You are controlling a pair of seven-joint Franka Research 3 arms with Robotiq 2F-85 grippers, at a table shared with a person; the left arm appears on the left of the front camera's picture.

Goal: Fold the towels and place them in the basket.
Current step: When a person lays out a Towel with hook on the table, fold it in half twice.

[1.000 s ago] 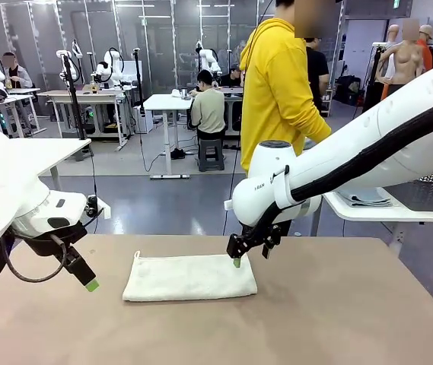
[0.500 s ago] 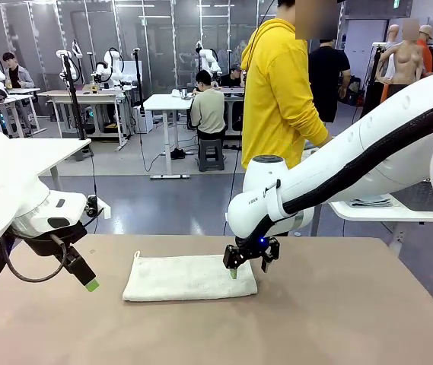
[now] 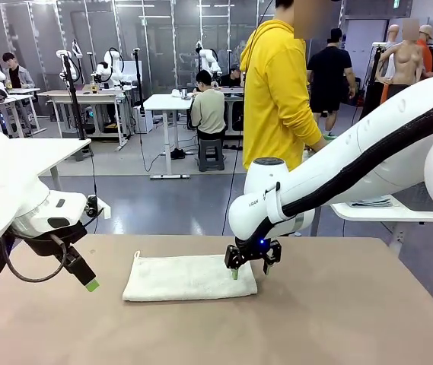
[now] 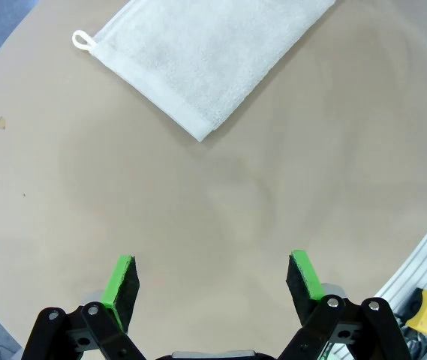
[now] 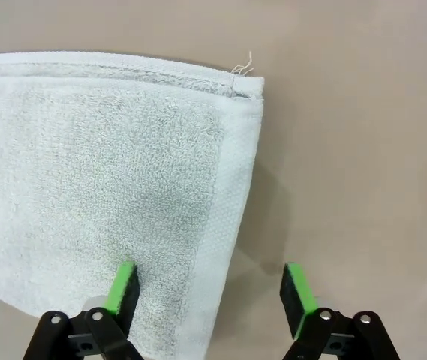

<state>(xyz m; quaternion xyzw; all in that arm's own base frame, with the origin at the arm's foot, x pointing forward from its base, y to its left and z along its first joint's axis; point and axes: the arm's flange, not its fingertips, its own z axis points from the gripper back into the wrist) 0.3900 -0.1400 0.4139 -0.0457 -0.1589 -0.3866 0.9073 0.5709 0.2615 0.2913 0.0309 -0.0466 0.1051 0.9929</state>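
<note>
Lying folded, cream-white towel (image 3: 189, 277) (looped corner) sits under right gripper (image 3: 251, 268); both it and left gripper (image 4: 213, 281) gape empty.

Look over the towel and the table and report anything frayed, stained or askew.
Minor only: a loose thread sticks out of the cream towel at its hemmed corner, and a small brown speck marks the table near the towel's loop end. Otherwise the towel lies flat.

Tan-brown desk (image 3: 338, 319), matte surface. Beyond it lies a grey, smooth floor (image 3: 163, 201) with a faint sheen. White work tables (image 3: 167, 103) stand mid-room, a grey stool (image 3: 210, 156) beside one. Another white table edge (image 3: 387, 214) sits at right. The rear wall (image 3: 163, 30) is made of grey framed panels. Light is even and indoor.
</note>
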